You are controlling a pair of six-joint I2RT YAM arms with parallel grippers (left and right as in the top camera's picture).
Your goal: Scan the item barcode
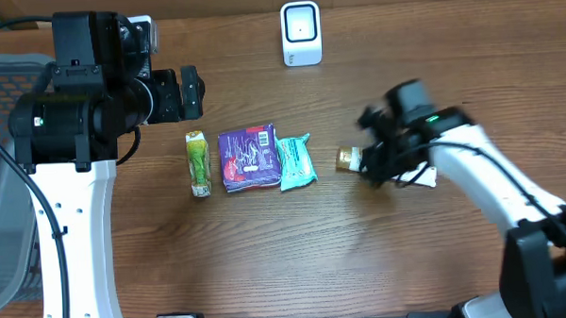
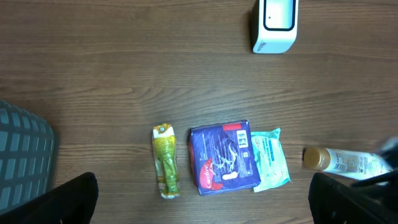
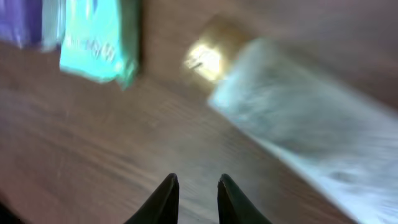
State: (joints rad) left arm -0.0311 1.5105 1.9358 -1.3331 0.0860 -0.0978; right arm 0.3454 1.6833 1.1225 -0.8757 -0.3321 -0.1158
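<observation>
nearest the front edge, right of centre, the right gripper (image 3: 197,198) is hanging low over the wooden worktop (image 1: 296,253). its jaws are standing a little apart with an open gap between them, holding nothing. a small bottle (image 1: 348,160) with a gold cap and a pale label is lying on its side there, cap pointing left. the overhead view is showing the gripper over the bottle's body, while the blurred wrist view is showing the bottle off to the right of the fingertips, not between them. leftwards in the same row, a teal wipes pack (image 1: 295,163), a purple packet (image 1: 248,157) touching it and a green-yellow sachet (image 1: 198,163) a little apart are lying flat. farther back on the left, the left gripper (image 1: 192,92) is hovering with its fingers (image 2: 68,199) spread wide, released and holding nothing. a grey mesh basket (image 1: 5,93) is sitting at the left edge. at the far edge a white barcode scanner (image 1: 300,33) is standing.
</observation>
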